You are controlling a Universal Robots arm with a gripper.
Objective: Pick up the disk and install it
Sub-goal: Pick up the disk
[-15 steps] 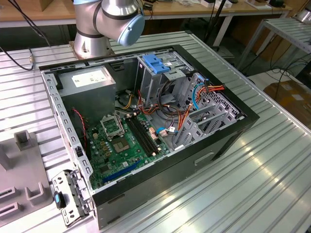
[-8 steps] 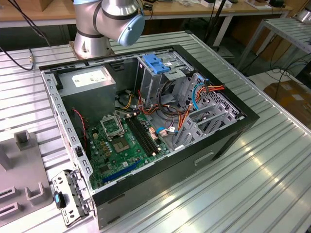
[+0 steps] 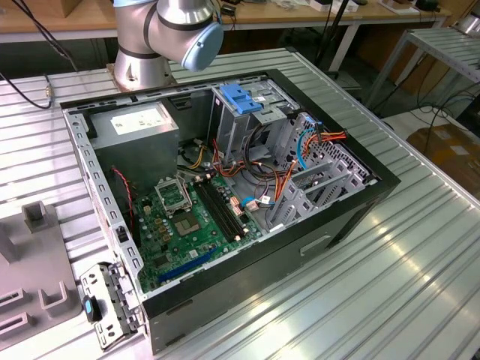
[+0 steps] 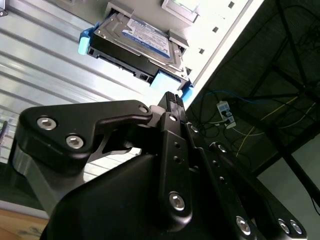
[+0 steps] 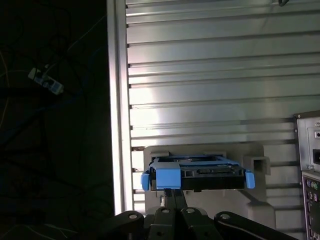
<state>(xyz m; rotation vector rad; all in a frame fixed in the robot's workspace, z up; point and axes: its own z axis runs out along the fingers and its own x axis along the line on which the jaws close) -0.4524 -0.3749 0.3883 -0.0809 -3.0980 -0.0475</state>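
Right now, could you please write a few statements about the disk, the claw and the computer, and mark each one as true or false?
1. The disk lies in a grey holder on the ribbed metal table. True.
2. The claw holds the disk up in the air. False: the claw is shut on nothing and sits close to the disk's blue end, while the disk rests in its holder.
3. The computer case lies open, with the motherboard showing. True.
4. The disk is already installed inside the computer's drive cage. False: it is outside the case, in the holder near the table's edge.
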